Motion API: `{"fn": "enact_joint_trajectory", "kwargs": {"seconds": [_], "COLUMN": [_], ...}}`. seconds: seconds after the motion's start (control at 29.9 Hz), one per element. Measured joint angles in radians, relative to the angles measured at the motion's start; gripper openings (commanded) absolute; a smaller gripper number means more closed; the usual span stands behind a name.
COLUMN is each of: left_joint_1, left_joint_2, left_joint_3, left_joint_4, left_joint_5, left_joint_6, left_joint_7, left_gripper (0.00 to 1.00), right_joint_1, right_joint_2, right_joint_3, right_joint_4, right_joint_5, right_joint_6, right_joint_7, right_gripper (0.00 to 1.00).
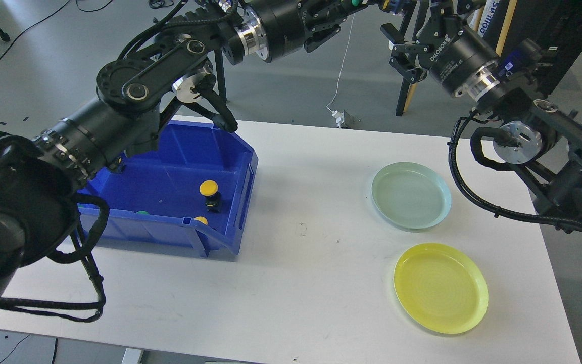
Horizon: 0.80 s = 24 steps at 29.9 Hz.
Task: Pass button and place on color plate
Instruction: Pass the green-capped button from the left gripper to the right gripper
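My left gripper is high at the top edge, beyond the table's back, shut on a green-capped button that is partly cut off by the frame. My right gripper is open and empty, just to the right of the left one and facing it. The pale green plate and the yellow plate lie empty on the right of the white table. The blue bin on the left holds a yellow button, another yellow cap and a green cap by its front wall.
My left arm reaches over the bin's back left part and hides it. Chair and easel legs stand on the floor behind the table. The right arm's cables hang by the table's right edge.
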Motion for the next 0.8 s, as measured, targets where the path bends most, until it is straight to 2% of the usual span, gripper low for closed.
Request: {"fn": "enact_joint_trajectory", "kwargs": {"seconds": [0.2, 0.4, 0.53, 0.6, 0.63, 0.8], "left_joint_1": [-0.006, -0.007, -0.004, -0.003, -0.003, -0.001], "left_joint_2": [-0.018, -0.017, -0.014, -0.013, -0.013, -0.013], "left_joint_3": [-0.001, 0.000, 0.003, 0.004, 0.004, 0.002], "left_joint_4": [0.039, 0.046, 0.046, 0.046, 0.046, 0.046], "left_joint_5": [0.000, -0.001, -0.001, -0.001, -0.001, -0.001], "left_joint_6": [0.000, 0.000, 0.000, 0.000, 0.000, 0.000], "left_joint_7": [0.000, 0.000, -0.002, -0.002, -0.002, -0.002], "left_gripper": [0.24, 0.24, 0.24, 0.24, 0.24, 0.24], "right_joint_1": [0.004, 0.010, 0.022, 0.026, 0.029, 0.038], "right_joint_2": [0.034, 0.038, 0.038, 0.039, 0.039, 0.041], "right_joint_3": [-0.002, 0.003, 0.003, 0.001, -0.001, -0.004], "right_joint_4": [-0.008, -0.014, -0.020, -0.022, -0.022, -0.023], "right_joint_5": [0.000, 0.001, 0.001, 0.001, 0.001, -0.004], "right_joint_6": [-0.003, -0.016, -0.022, -0.022, -0.022, -0.013], "right_joint_7": [0.004, 0.018, 0.024, 0.024, 0.024, 0.018], "right_gripper": [0.94, 0.82, 0.80, 0.75, 0.68, 0.49]}}
